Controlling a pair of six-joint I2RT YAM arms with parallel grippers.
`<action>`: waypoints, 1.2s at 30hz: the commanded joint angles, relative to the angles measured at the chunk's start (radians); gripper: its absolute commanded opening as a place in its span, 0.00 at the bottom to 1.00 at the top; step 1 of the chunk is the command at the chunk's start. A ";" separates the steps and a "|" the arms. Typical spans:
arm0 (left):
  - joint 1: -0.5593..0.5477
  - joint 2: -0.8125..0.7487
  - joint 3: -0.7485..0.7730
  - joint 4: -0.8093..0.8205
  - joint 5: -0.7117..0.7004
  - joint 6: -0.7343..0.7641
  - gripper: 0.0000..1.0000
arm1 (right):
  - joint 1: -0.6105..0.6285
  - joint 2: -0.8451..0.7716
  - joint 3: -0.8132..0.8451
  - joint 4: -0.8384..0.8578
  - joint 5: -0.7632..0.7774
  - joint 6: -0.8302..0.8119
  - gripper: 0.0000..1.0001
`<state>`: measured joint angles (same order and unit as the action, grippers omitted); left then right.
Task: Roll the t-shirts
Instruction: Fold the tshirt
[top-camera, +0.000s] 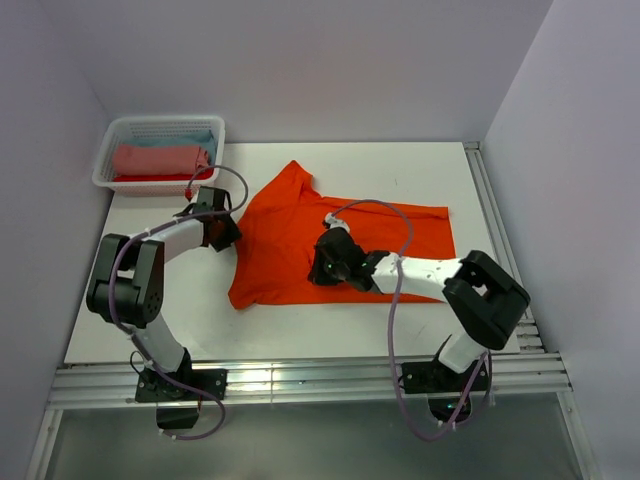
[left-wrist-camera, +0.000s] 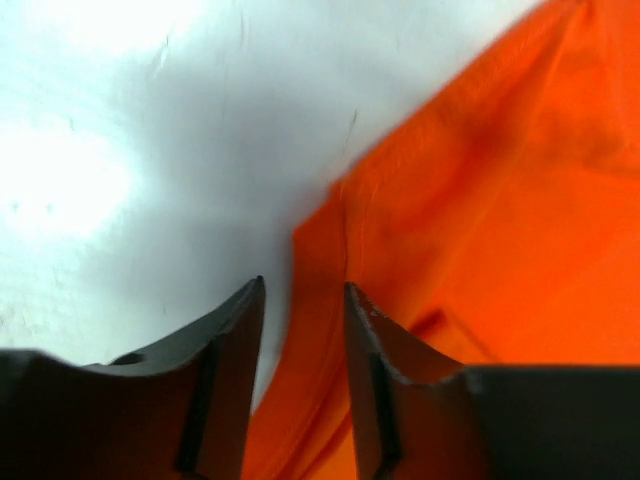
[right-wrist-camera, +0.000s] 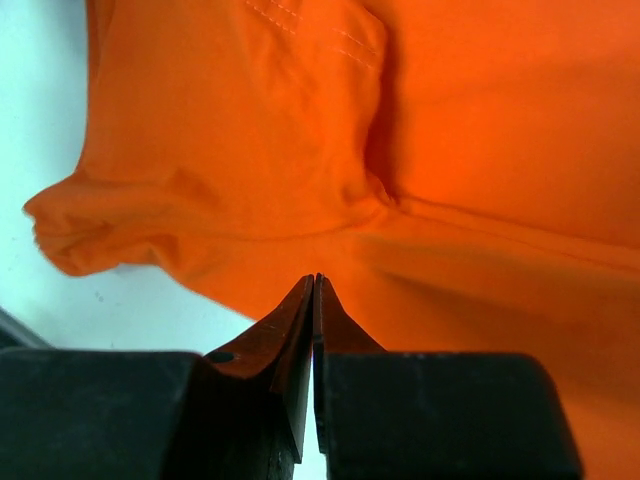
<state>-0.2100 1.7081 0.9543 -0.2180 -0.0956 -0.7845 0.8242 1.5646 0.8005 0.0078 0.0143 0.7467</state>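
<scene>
White table carries the orange shirt, spread near the middle between the two arms. Left gripper has its jaws apart over the shirt's left hem, not yet closed on it. Right gripper has its jaws together at a fold in the shirt's middle; I cannot tell if thin cloth is caught there. I judge this to be the grasp before rolling. Next, the left jaws should close on the hem, then both arms should move evenly.
</scene>
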 joint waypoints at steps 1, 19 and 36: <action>0.003 0.050 0.058 -0.018 -0.073 0.033 0.41 | 0.013 0.070 0.080 0.061 0.038 -0.001 0.08; 0.001 0.182 0.254 -0.096 -0.176 0.079 0.25 | 0.035 0.169 0.006 0.100 0.041 0.013 0.03; -0.042 0.038 0.235 -0.148 -0.227 0.082 0.26 | 0.089 0.091 0.147 0.092 -0.049 -0.076 0.14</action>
<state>-0.2375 1.8362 1.2037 -0.3489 -0.3126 -0.7166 0.8867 1.7100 0.8753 0.0654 0.0250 0.7189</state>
